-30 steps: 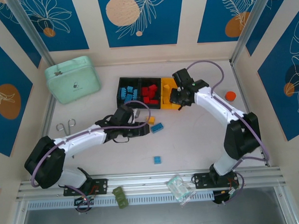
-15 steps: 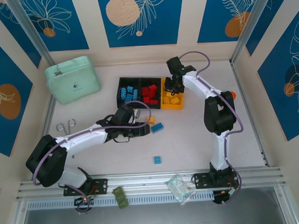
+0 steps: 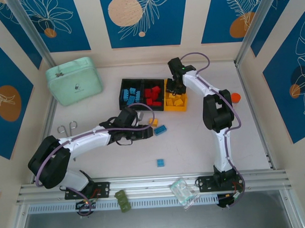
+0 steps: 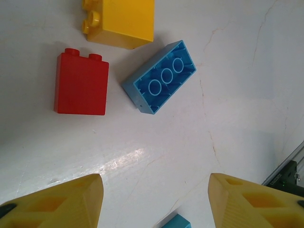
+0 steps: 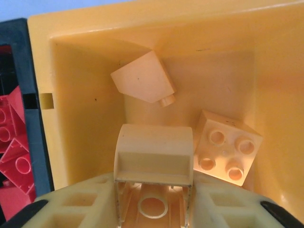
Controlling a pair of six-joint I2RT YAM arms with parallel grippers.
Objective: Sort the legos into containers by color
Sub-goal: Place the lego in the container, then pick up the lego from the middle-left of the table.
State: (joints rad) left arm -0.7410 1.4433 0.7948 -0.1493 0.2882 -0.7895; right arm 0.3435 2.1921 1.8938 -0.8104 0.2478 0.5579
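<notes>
The containers stand in a row at mid-table: a black bin [image 3: 122, 90] with blue legos, a black bin [image 3: 154, 82] with red legos, and a yellow bin [image 3: 175, 109] [image 5: 80, 118] with yellow legos. My right gripper [image 3: 177, 88] [image 5: 153, 199] hangs over the yellow bin, shut on a yellow lego [image 5: 154, 156]; two more yellow bricks [image 5: 144, 78] [image 5: 227, 147] lie below. My left gripper [image 3: 145, 129] [image 4: 156, 199] stands open low over the table. Ahead of it lie a red lego [image 4: 81, 83], a blue lego [image 4: 161, 78] [image 3: 160, 129] and a yellow lego [image 4: 121, 21] [image 3: 154, 122]. Another blue lego [image 3: 160, 163] lies nearer the front.
A mint-green case [image 3: 73, 80] stands at the back left, with scissors [image 3: 67, 130] on the left. An orange round piece [image 3: 235, 97] sits at the right. A dark green brick [image 3: 123, 200] and a clear packet [image 3: 182, 192] rest on the front rail.
My right arm swung left and back from beside the yellow bin to above it, still carrying the yellow lego. The left arm has not moved.
</notes>
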